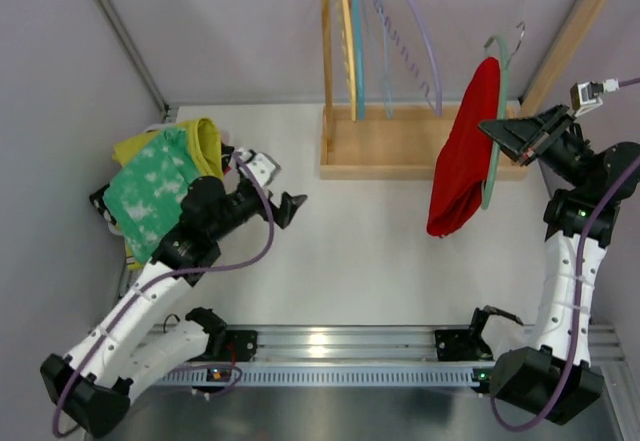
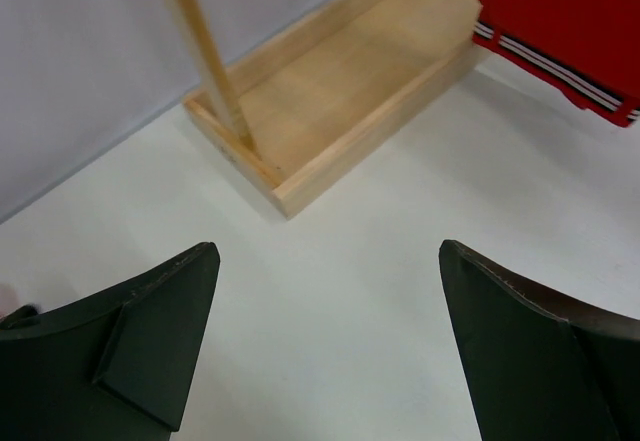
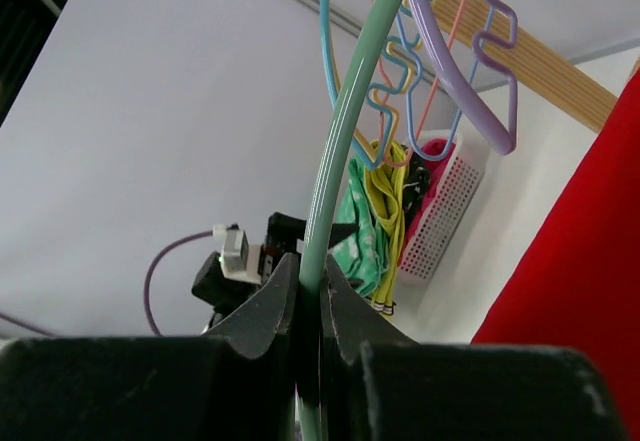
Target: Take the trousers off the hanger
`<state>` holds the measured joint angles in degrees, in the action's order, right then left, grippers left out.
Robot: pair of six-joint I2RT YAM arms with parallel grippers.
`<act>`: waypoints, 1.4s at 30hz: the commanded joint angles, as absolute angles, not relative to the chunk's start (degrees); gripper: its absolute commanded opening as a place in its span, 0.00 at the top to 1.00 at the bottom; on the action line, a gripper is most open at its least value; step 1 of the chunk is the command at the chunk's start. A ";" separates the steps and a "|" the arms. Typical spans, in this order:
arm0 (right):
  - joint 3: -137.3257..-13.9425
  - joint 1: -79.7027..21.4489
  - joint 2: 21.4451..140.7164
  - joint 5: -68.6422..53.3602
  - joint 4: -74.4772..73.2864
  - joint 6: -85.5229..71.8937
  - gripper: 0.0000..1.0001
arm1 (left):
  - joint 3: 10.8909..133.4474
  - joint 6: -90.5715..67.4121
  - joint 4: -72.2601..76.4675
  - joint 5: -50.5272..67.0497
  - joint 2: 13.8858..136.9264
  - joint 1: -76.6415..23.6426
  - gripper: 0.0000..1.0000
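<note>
The red trousers hang draped over a pale green hanger, held in the air in front of the right part of the wooden rack. My right gripper is shut on the green hanger; red cloth fills the right of its wrist view. The green mottled trousers lie on the mustard-yellow trousers in a pile at the far left. My left gripper is open and empty over bare table, right of that pile. In the left wrist view its fingers stand wide apart, and the red trousers show at top right.
A wooden rack base stands at the back centre, with several empty coloured hangers on its rail. A pink perforated basket sits under the pile at the left. Grey walls close the left and back sides.
</note>
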<state>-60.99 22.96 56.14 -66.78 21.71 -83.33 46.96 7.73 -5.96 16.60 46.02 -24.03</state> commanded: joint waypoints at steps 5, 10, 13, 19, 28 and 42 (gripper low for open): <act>-64.34 22.32 49.04 -56.52 14.94 -73.81 1.00 | 51.14 4.14 1.32 -6.02 55.35 -46.04 0.06; -63.81 22.32 48.69 -55.28 17.49 -78.13 1.00 | 59.14 5.62 8.77 -13.71 64.94 -59.29 0.08; -63.28 22.32 48.17 -54.49 17.84 -79.80 1.00 | 63.71 5.36 12.21 -15.81 70.74 -64.41 0.08; -63.46 21.97 48.34 -54.05 18.37 -80.94 1.00 | 67.15 6.07 23.89 -18.98 78.92 -70.65 0.08; -62.32 21.53 47.73 -52.91 19.86 -82.88 1.00 | 68.47 9.49 40.57 -19.69 87.79 -74.62 0.07; -61.61 21.45 46.67 -54.49 21.71 -85.34 1.00 | 76.03 15.82 49.39 -24.35 99.84 -73.92 0.16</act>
